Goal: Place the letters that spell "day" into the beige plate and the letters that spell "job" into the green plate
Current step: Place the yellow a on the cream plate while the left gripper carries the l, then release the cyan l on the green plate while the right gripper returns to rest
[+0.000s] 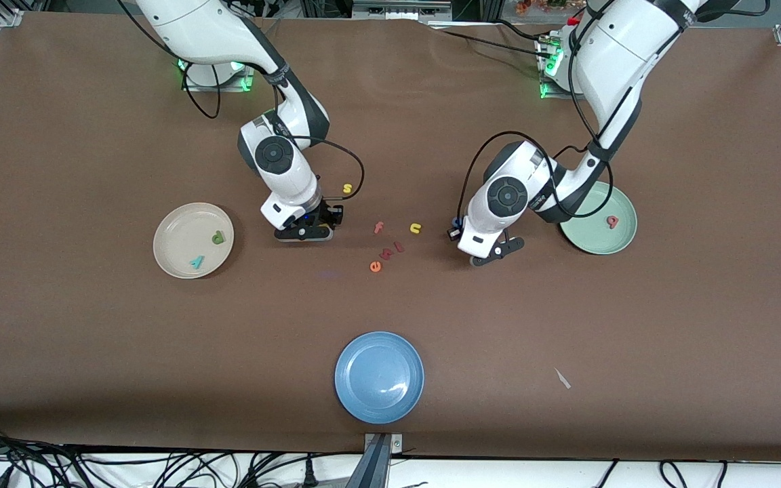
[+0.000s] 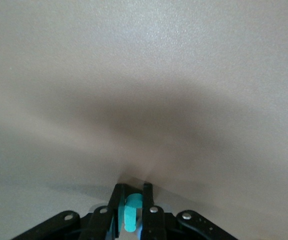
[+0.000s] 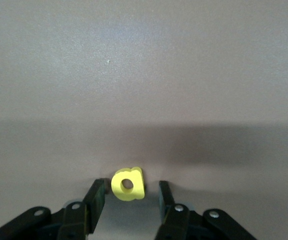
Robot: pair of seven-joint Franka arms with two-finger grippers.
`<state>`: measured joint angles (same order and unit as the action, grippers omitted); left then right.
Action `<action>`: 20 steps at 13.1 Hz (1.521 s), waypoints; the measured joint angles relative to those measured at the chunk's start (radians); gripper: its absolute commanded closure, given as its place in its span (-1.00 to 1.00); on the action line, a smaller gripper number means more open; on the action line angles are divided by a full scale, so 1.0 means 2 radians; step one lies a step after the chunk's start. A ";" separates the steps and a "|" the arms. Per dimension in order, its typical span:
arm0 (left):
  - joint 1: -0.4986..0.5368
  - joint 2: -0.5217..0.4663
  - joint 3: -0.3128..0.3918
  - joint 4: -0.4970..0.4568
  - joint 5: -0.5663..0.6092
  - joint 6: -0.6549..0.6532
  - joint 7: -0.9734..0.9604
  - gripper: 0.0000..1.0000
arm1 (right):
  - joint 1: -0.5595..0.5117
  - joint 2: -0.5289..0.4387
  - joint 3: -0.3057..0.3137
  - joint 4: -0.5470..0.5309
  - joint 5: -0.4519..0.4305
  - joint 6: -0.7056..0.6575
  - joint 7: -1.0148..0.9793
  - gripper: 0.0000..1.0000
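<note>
My left gripper [image 1: 457, 229] [image 2: 132, 192] is low over the table between the loose letters and the green plate [image 1: 624, 234]. It is shut on the teal j [image 2: 129, 212]. The pink b [image 1: 611, 221] lies in the green plate. My right gripper [image 1: 326, 218] [image 3: 132, 187] is down at the table beside the beige plate [image 1: 173, 234]. It is open, with the yellow a [image 3: 127, 184] lying flat between its fingers [image 3: 96, 195], untouched by either one. The green d [image 1: 218, 237] and the teal y [image 1: 196, 261] lie in the beige plate.
Loose letters lie mid-table between the grippers: a yellow s [image 1: 347, 188], a pink f [image 1: 378, 227], a yellow u [image 1: 415, 228], an orange e [image 1: 375, 266] and two more small ones. A blue plate [image 1: 379, 377] sits near the front edge.
</note>
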<state>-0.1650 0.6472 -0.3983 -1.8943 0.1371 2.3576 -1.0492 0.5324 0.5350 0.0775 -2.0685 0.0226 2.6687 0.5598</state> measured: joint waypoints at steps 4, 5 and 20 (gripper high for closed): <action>0.000 0.000 0.000 0.000 0.000 0.000 0.000 0.72 | 0.000 -0.003 0.000 0.000 -0.003 0.000 0.000 0.58; 0.000 0.000 0.000 0.000 0.000 -0.001 0.000 0.75 | 0.000 -0.002 0.000 0.000 -0.003 0.000 0.000 0.58; 0.068 -0.092 0.002 0.043 -0.043 -0.215 0.172 1.00 | -0.179 -0.147 -0.090 0.004 -0.004 -0.240 -0.370 -0.99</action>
<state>-0.0299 0.4639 -0.3952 -1.8080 0.0504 1.9269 -0.7043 0.1748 0.2419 -0.1016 -2.0609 0.0150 2.1896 -0.1794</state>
